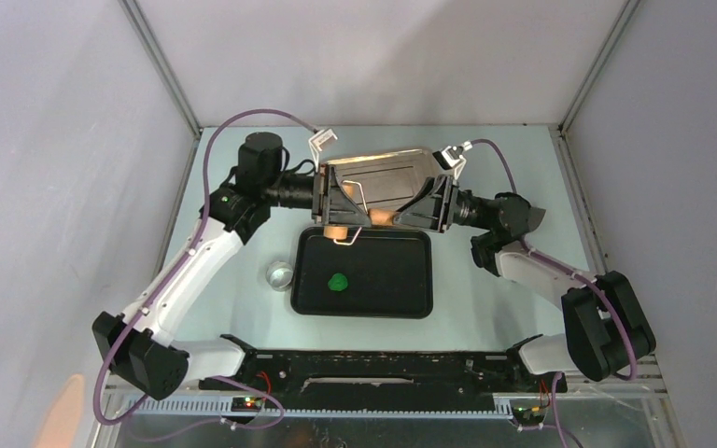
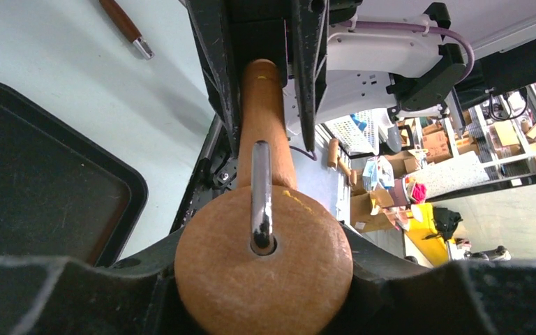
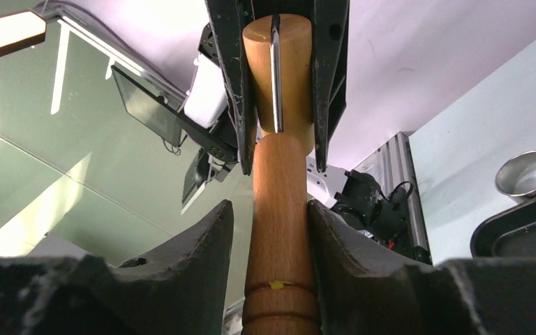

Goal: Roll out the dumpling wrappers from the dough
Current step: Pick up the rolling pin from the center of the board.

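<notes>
Grey walls are closing in a pale table (image 1: 504,187). Viewed from above, a wooden roller (image 1: 382,217) is being gripped at both ends by the left gripper (image 1: 344,213) and the right gripper (image 1: 417,210), over the far edge of a black tray (image 1: 401,299). The dough (image 1: 337,281), a small green lump, is lying on that tray, well apart from its raised rim. A metal bowl (image 1: 280,274) is standing just beside the tray.

From the left wrist, the roller's broad head is being clenched between dark fingers (image 2: 405,293).

From the right wrist, the slim handle is being clenched likewise.

The dough is being judged soft, light and likely sticky, best pressed from above rather than pinched. Bare tray is being left all round it, though the rim may be limiting long strokes.
</notes>
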Controlling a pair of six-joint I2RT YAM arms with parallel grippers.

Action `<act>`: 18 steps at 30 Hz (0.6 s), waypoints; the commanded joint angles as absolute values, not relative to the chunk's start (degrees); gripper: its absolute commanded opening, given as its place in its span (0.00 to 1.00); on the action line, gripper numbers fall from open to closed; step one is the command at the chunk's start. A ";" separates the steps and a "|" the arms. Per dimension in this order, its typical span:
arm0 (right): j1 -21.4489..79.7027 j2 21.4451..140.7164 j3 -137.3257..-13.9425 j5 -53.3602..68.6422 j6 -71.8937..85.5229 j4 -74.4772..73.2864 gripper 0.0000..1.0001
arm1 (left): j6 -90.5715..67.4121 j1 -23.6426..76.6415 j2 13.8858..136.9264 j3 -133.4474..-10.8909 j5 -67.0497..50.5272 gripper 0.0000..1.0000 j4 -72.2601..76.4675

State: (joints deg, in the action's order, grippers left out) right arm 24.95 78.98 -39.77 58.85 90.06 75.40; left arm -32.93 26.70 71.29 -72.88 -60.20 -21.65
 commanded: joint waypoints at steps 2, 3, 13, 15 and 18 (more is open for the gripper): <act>25.21 77.89 -40.87 56.57 87.98 76.29 0.37 | -30.11 26.63 71.77 -75.49 -59.51 0.00 -23.86; 25.18 77.94 -40.87 56.55 88.06 76.36 0.31 | -29.86 26.63 71.91 -75.50 -59.57 0.00 -24.50; 26.65 79.00 -40.87 56.52 88.80 77.34 0.02 | -30.15 26.63 71.93 -75.02 -58.17 0.00 -24.34; 26.77 79.50 -40.87 56.58 89.23 78.04 0.32 | -30.56 26.55 71.70 -74.93 -57.72 0.00 -23.97; 27.21 80.14 -40.87 56.69 89.56 78.89 0.46 | -31.15 26.33 71.69 -74.80 -57.62 0.00 -23.25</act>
